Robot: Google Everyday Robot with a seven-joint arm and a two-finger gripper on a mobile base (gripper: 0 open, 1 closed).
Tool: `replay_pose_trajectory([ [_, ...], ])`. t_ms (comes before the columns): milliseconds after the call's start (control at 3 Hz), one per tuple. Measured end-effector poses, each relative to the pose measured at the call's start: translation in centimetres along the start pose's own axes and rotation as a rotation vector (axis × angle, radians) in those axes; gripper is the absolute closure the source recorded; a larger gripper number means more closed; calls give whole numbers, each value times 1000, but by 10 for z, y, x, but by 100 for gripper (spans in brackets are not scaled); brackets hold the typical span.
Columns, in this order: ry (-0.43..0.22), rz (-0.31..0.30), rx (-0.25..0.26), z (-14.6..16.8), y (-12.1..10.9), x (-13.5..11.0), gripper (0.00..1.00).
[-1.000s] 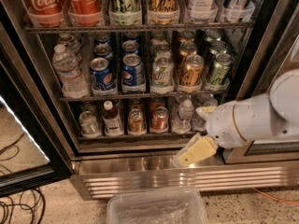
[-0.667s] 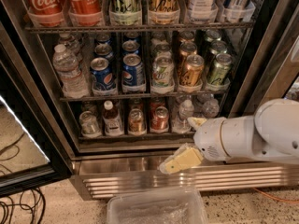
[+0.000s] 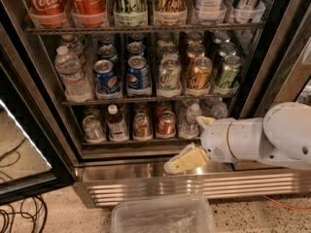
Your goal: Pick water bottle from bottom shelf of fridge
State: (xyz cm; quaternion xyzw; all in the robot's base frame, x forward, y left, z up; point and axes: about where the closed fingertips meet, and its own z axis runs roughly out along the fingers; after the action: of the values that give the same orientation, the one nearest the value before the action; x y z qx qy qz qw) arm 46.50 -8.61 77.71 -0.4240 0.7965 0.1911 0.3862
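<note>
The water bottle (image 3: 191, 122), small and clear with a white cap, stands on the bottom shelf (image 3: 141, 141) of the fridge (image 3: 272, 57), right of a red can. My gripper (image 3: 186, 144) is open and empty, just right of and below the bottle, in front of the shelf's front rail. Its lower cream finger (image 3: 187, 160) hangs over the steel base, its upper fingertip (image 3: 204, 122) sits beside the bottle. The white arm (image 3: 262, 140) reaches in from the right and hides the shelf's right end.
On the bottom shelf also stand another bottle (image 3: 115, 125) and cans (image 3: 142, 126). A bigger labelled bottle (image 3: 72, 74) stands one shelf up. The glass door (image 3: 19, 144) is open at left. The louvred base (image 3: 194, 184), a clear plastic bin (image 3: 163, 217) and floor cables (image 3: 17, 217) lie below.
My arm has swung left and slightly down, bringing the gripper from the shelf's right end to beside the water bottle. The bottles and cans have not moved.
</note>
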Motion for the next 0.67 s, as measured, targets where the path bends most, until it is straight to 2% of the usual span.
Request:
replay_pose_trajectory([
  [333,-53,64,18,17,-6,20,0],
  [667,-122,116,95,32,-13,40,0],
])
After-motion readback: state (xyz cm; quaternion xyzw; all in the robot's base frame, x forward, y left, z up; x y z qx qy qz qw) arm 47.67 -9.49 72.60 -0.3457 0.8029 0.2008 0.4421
